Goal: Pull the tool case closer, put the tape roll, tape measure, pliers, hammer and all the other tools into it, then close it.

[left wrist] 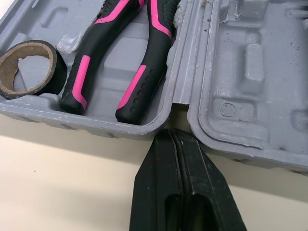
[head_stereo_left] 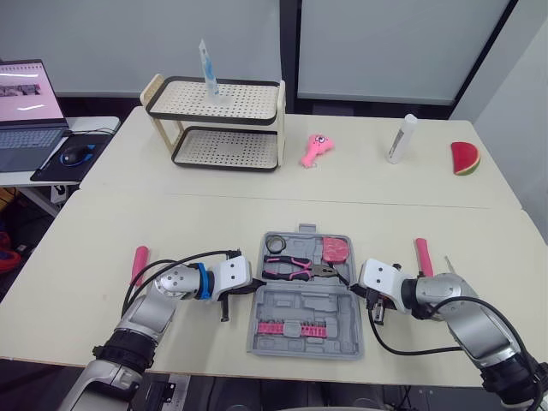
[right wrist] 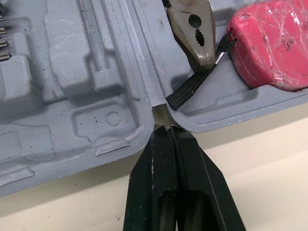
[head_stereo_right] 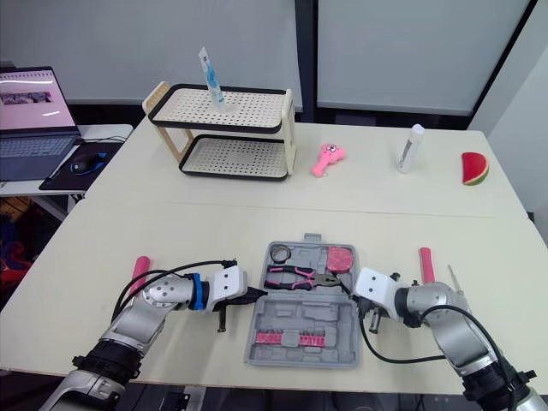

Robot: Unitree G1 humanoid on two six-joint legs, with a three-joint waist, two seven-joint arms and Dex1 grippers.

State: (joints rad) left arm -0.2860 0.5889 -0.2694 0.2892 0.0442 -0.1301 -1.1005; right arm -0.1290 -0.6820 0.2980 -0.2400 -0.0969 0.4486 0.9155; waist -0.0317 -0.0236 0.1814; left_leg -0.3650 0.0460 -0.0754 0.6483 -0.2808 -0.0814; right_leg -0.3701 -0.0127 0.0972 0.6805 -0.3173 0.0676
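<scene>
Grey tool case [head_stereo_left: 300,301] open; left hand [left wrist: 173,133], right hand [right wrist: 166,129] both clenched empty, tips at its hinge notches.

Grey tool case [head_stereo_left: 295,304] lies open flat between left gripper [left wrist: 172,137] and right gripper [right wrist: 166,130], tips at its hinge ends; far half holds tape roll [head_stereo_left: 276,246], pliers [head_stereo_left: 295,269], pink tape measure [head_stereo_left: 335,249]

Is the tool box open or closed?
Open: the tool case lies spread flat, with pliers and tape roll showing inside.
</scene>
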